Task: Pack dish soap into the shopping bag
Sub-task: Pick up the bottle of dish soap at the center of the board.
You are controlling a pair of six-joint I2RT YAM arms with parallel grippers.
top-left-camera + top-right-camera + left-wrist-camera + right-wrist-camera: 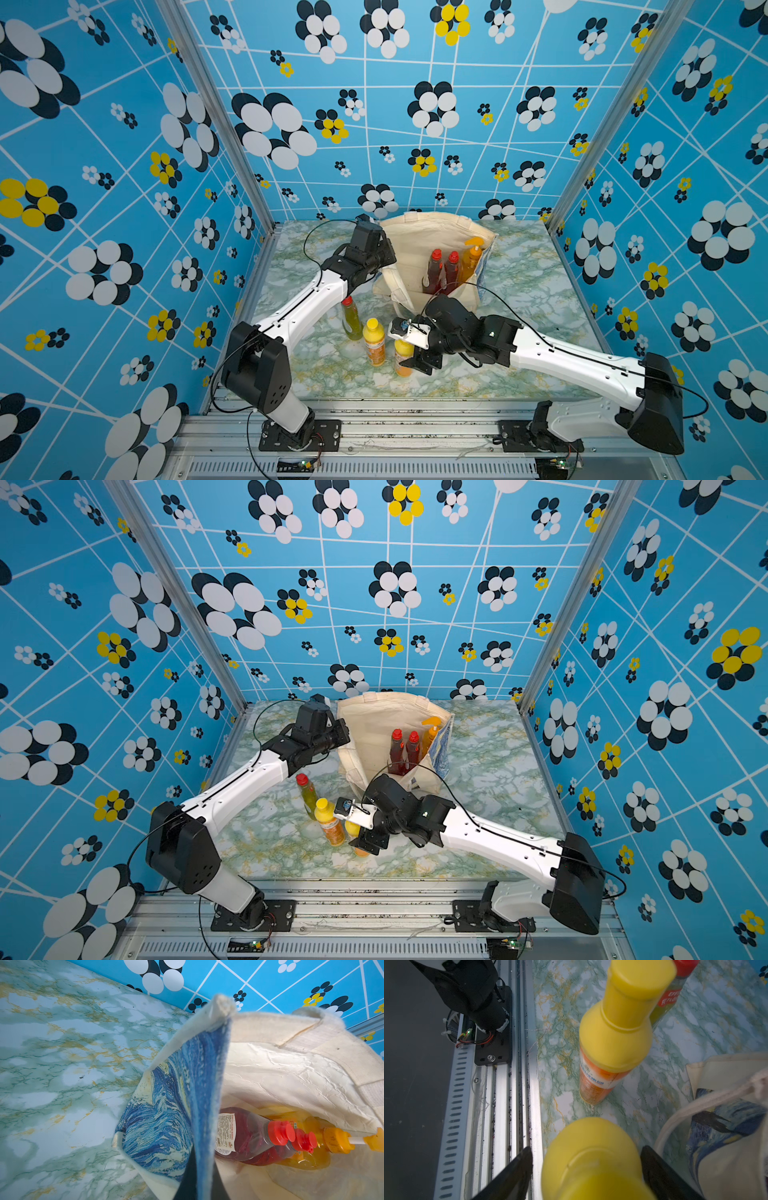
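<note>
Right gripper [586,1150] is spread wide either side of the near bottle [591,1167], no squeeze yet. Probably full, so I'd guess heavy-ish and slick; I'd pinch under the yellow shoulder, not the cap. Just behind stand the other yellow-cap [373,341] and the green bottle [352,320], all on the table [519,291]. Further back, left gripper [204,1188] is clamped on the floppy bag [415,237] rim; two red bottles [432,274] and the pump bottle [471,259] sit inside.

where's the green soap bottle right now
In both top views the olive-green bottle stands on the marble table, outside the shopping bag, between the left arm and a yellow-capped bottle.
</note>
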